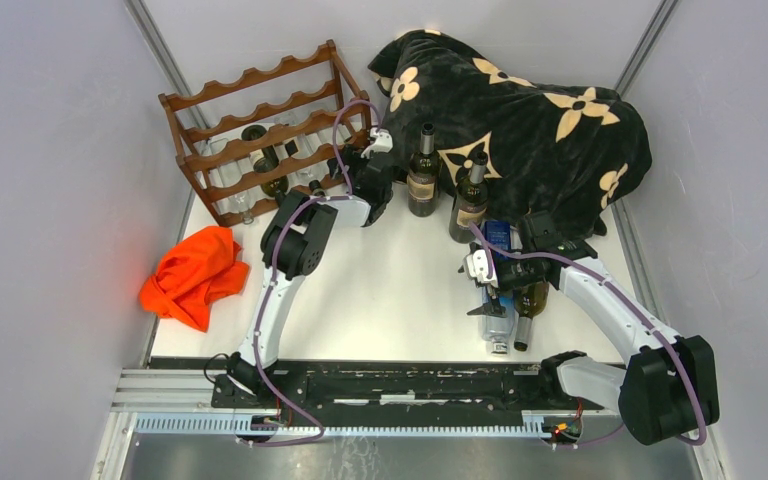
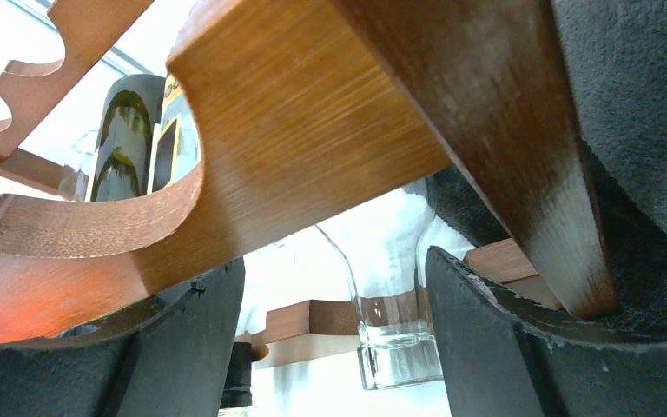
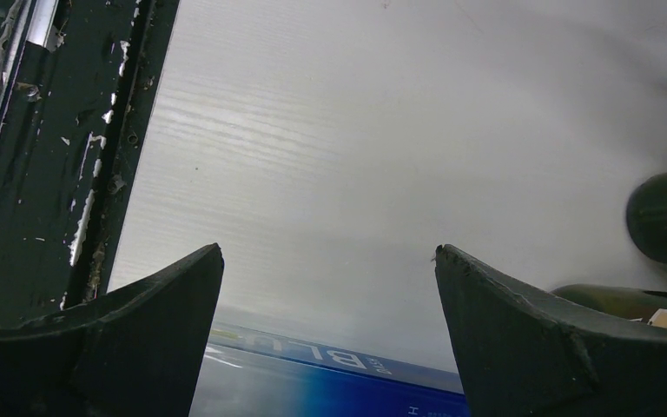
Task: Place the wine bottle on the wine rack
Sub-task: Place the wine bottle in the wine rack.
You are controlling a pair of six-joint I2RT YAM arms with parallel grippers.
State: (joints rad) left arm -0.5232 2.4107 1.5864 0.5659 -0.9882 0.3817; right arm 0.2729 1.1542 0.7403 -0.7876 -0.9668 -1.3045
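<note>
Rack work first: my left gripper [image 1: 365, 168] is pushed in at the right-hand end of the wine rack [image 1: 250, 75], which stands in the far left corner of the white table [image 1: 390, 290]. On its wrist camera the jaws stand well apart, and a scalloped rail crosses close above them. A clear glass bottle [image 2: 391, 339] lies in the rack with its neck showing in the gap between the jaws. Nothing is clamped, though I cannot tell whether the right-hand jaw brushes the glass. On the same tier lies a dark green bottle [image 2: 130, 139] with a gold-edged label.

My right gripper [image 1: 487, 300] hangs wide open and empty at the near right, just above a blue-labelled clear bottle [image 1: 500, 325] lying on the table. A dark lying bottle [image 1: 528, 310] is just beside it on the right. Two upright wine bottles [image 1: 423, 170] stand mid-table against a black flowered blanket [image 1: 540, 110] heaped at the far right. An orange cloth [image 1: 195, 275] is crumpled at the left edge, nearer than the rack.
</note>
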